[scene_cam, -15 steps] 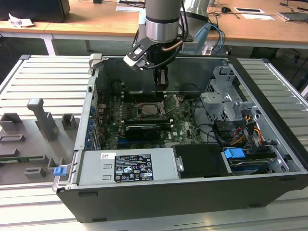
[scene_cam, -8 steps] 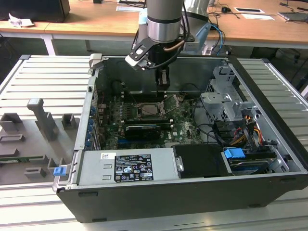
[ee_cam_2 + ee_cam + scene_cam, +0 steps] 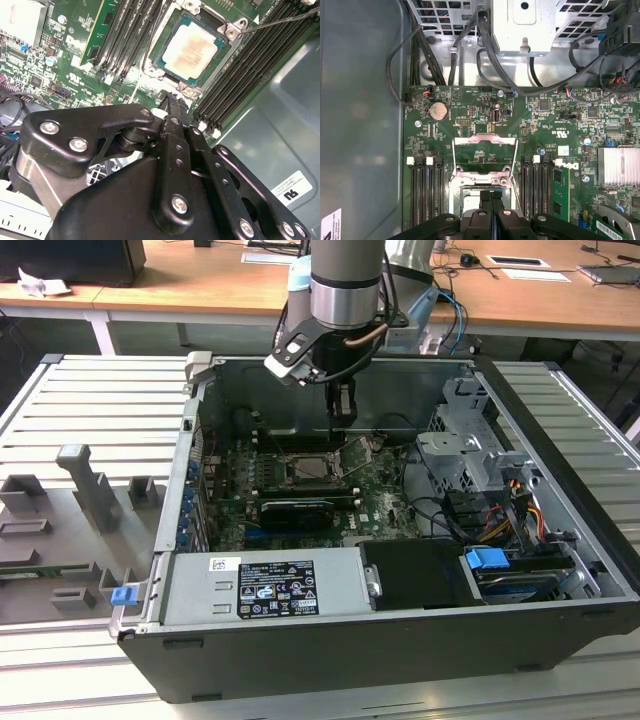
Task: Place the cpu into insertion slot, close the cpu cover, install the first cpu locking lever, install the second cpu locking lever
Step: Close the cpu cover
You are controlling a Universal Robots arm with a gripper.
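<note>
Second wrist view: your gripper (image 3: 172, 102), clenched empty; the cpu (image 3: 192, 49) sits just beyond its fingertips in the insertion slot (image 3: 231, 33), where a careless descent could gouge it.

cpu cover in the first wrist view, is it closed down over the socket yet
No, the cpu cover stands flipped open, tilted up from the edge of the insertion slot, with the green board showing through its cut-out.

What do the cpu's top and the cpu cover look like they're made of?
The cpu: a pale metal lid, probably plated, with a brushed matte finish; it catches a soft warm glare rather than a mirror reflection. The cpu cover: thin silver sheet metal, likely steel, judging by its bright bare edges and stamped square cut-out.
</note>
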